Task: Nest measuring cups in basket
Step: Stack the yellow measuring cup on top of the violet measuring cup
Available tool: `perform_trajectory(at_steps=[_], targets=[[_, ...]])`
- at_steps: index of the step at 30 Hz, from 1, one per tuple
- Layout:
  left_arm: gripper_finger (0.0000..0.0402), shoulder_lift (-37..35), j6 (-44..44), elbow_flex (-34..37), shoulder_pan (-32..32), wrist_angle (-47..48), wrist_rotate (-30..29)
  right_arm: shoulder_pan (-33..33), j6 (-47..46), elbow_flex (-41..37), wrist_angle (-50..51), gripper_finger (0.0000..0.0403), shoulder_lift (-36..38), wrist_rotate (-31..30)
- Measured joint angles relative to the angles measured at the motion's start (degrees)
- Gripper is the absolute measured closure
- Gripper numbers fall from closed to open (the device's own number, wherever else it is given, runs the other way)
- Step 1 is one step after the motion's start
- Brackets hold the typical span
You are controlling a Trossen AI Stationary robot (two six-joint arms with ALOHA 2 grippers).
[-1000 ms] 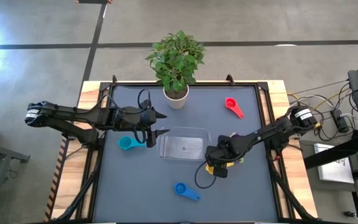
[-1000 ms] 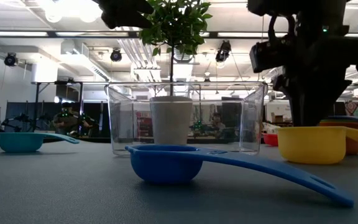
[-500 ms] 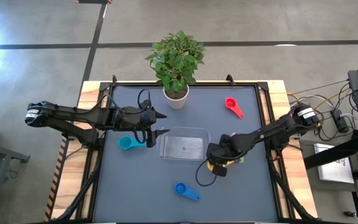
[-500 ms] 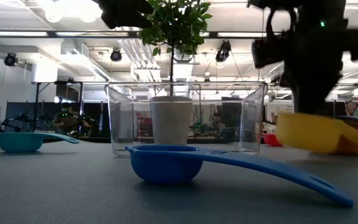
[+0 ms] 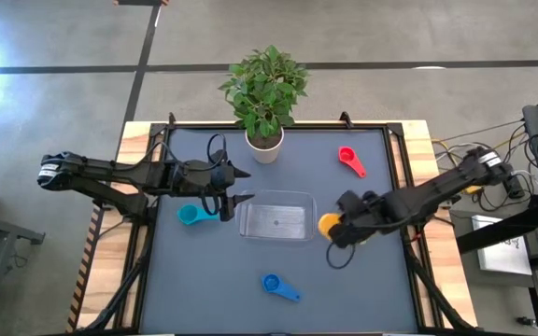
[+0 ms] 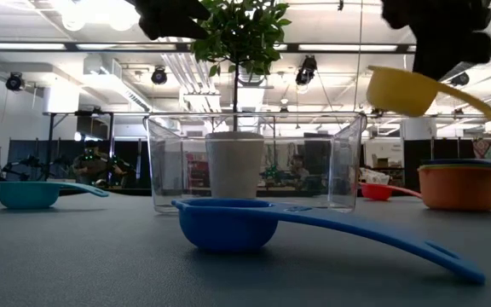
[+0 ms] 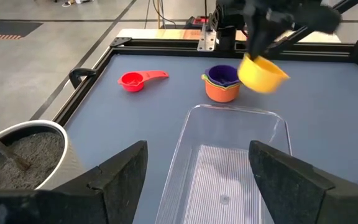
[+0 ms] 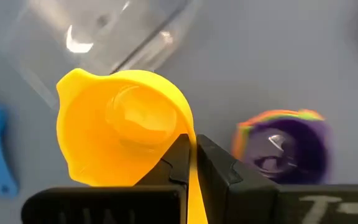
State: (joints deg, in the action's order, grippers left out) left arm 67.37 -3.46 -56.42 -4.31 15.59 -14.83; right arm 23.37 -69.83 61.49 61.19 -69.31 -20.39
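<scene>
The right gripper pinches the handle of the yellow cup, holding it in the air just right of the basket at frame centre. A purple cup sits nested in an orange one; a green rim seems to show between them. The left gripper, jaws apart, hovers at the basket's upper left corner. The teal cup lies left of the basket, the blue cup below it, and the red cup at upper right.

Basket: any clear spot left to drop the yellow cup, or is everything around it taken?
The basket is empty, its whole floor free. Also bare: the mat between the red cup and the basket, and the front strip either side of the blue cup. Crowded: its right end, where the right gripper holds the yellow cup by the orange-purple stack.
</scene>
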Motion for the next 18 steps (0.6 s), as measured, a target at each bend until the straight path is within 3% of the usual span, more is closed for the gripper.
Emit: perform_trajectory(at_steps=[8, 18], targets=[[0.0139, 0.0, 0.26, 0.0, -0.01, 0.1, 0.02, -0.04, -15.77, -0.3, 19.28, 0.0394, 1.08, 0.73], [0.0139, 0.0, 0.85, 0.0, -0.01, 0.39, 0.04, -1.4, -20.46, -3.55, 19.42, 0.0394, 1.39, 5.42]])
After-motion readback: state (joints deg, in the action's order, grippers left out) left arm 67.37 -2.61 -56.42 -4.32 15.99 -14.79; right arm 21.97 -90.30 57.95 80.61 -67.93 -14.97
